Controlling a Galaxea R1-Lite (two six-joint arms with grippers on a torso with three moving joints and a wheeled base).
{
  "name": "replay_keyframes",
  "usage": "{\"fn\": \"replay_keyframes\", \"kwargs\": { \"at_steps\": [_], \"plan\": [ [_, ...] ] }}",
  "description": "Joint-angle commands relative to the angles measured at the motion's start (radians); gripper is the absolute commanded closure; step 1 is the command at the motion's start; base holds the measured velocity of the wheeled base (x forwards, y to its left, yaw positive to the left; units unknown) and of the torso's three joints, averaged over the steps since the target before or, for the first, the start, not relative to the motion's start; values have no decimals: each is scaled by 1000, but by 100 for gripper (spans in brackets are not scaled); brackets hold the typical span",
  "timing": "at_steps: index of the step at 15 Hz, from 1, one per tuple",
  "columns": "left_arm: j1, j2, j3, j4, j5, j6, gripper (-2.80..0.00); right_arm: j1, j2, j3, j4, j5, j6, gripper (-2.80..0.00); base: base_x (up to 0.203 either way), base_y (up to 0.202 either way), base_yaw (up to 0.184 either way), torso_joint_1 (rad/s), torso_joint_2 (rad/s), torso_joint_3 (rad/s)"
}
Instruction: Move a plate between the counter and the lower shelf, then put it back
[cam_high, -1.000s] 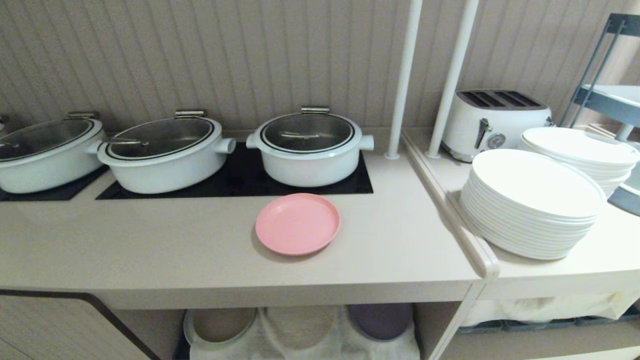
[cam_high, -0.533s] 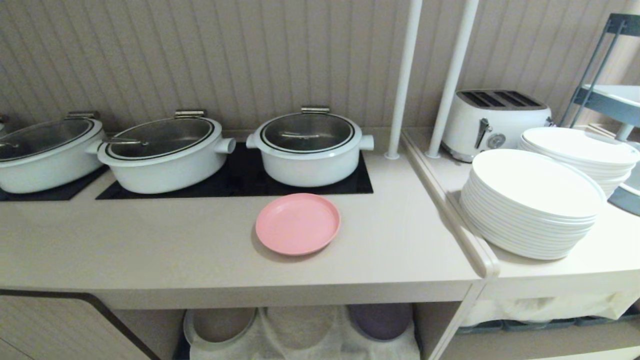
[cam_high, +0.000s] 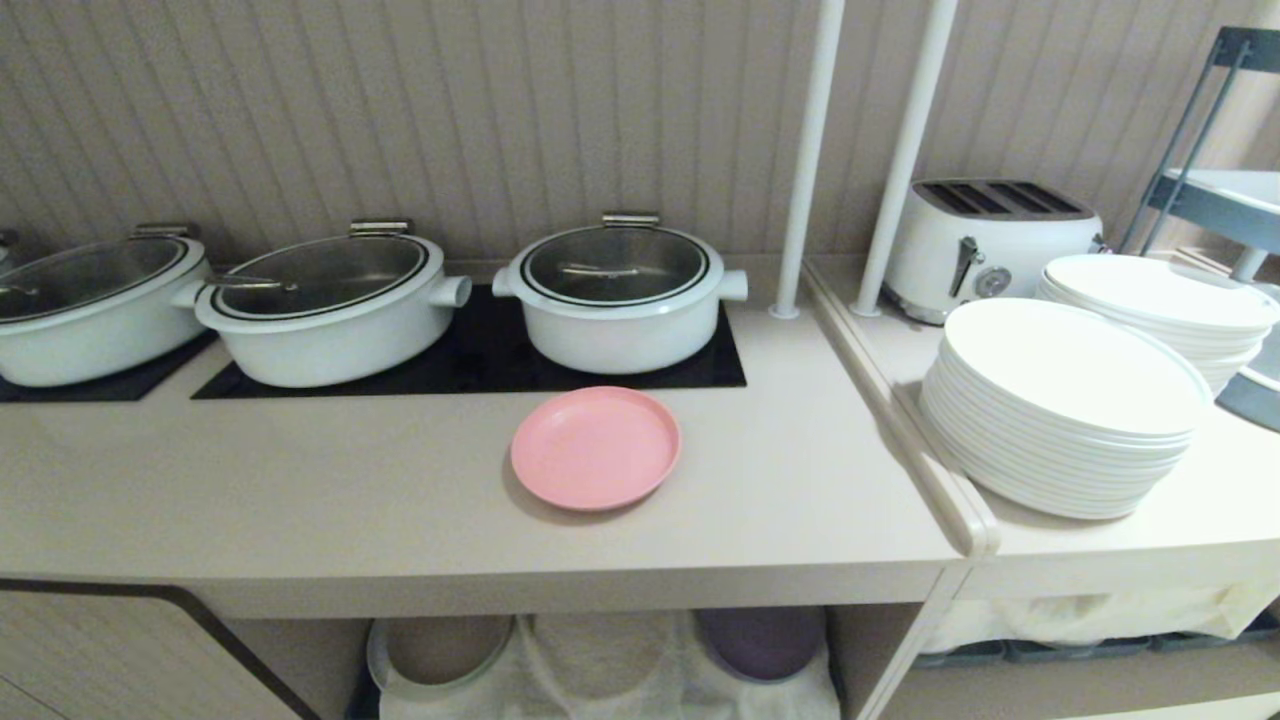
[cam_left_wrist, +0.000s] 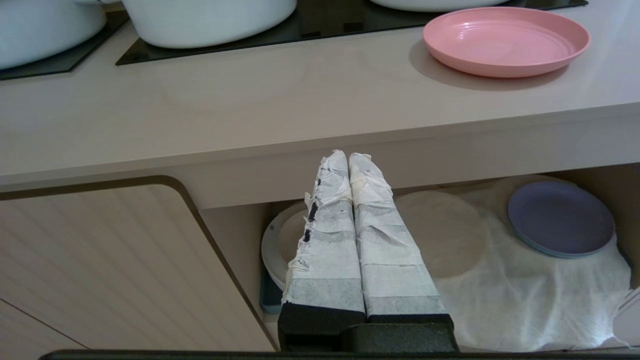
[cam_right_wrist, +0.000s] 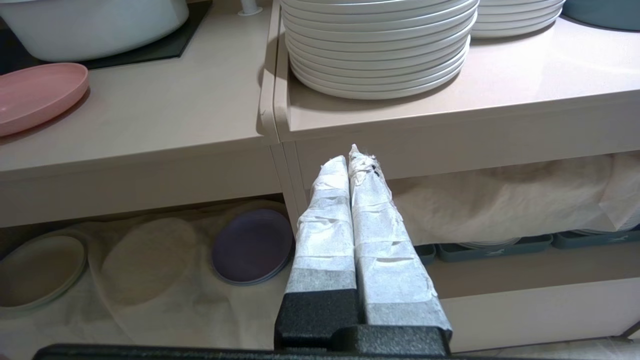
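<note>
We find the pink plate (cam_high: 596, 448) lying flat on the worktop (cam_high: 400, 500), just in front of the black hob panel (cam_high: 480, 360) and the round white pot (cam_high: 620, 295) standing on it. Below the worktop's front edge, the lower shelf (cam_left_wrist: 525, 300) carries a white cloth, with a purple plate (cam_left_wrist: 561, 218) and a beige plate (cam_right_wrist: 37, 270) resting there. The left tool (cam_left_wrist: 349, 156) hangs in front of the worktop's edge, fingers pressed together, holding nothing. The right tool (cam_right_wrist: 349, 157) does likewise, near the ledge bearing the stacked white plates (cam_high: 1065, 405).
</note>
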Motion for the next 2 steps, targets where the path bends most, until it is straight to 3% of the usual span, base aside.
{"fn": "replay_keyframes", "kwargs": {
  "at_steps": [1,2],
  "plan": [
    [0,-1,0,-1,0,1,0,0,0,0,-1,-1,1,0,0,0,0,0,0,0],
    [0,-1,0,-1,0,1,0,0,0,0,-1,-1,1,0,0,0,0,0,0,0]
  ]
}}
